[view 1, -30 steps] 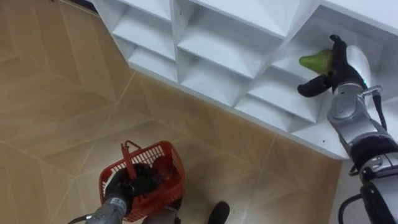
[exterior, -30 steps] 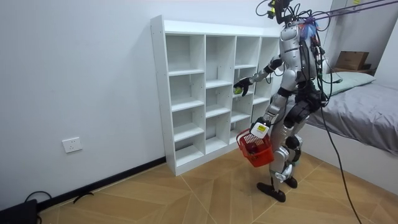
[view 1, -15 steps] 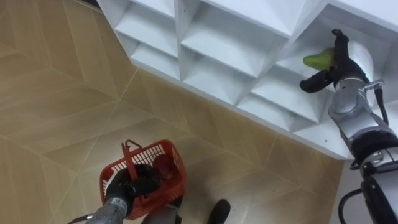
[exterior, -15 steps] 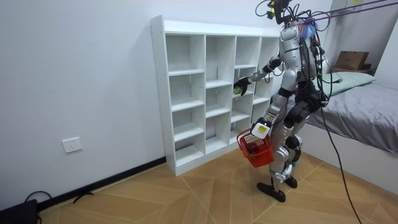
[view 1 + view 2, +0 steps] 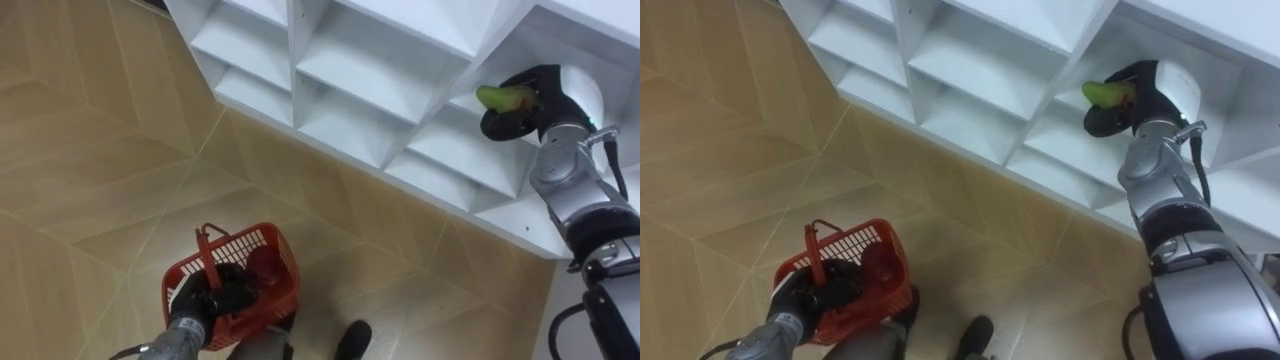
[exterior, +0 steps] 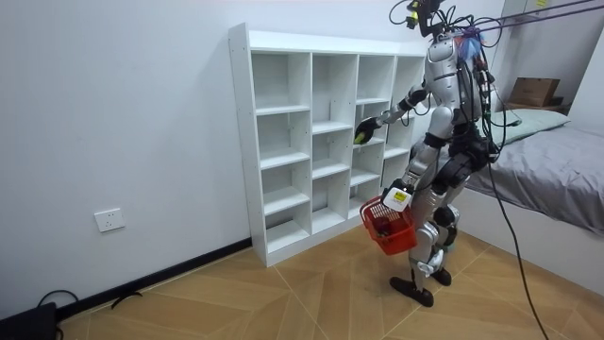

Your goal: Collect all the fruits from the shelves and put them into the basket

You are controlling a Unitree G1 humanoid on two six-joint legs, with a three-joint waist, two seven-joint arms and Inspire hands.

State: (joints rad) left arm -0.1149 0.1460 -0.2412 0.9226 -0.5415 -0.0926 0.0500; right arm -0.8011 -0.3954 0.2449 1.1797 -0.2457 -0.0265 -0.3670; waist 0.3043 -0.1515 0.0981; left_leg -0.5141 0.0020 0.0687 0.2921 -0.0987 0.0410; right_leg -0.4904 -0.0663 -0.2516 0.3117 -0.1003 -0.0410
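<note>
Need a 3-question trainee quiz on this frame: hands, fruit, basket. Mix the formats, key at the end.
1. True or false: at the white closet, the right hand has its fingers curled round the green fruit.
2. Multiple choice: the left hand holds A) a white tray, B) the red basket, C) nothing.
3. Fill in: the round item lying in the basket is coloured ___.

Key: 1 true; 2 B; 3 red.
</note>
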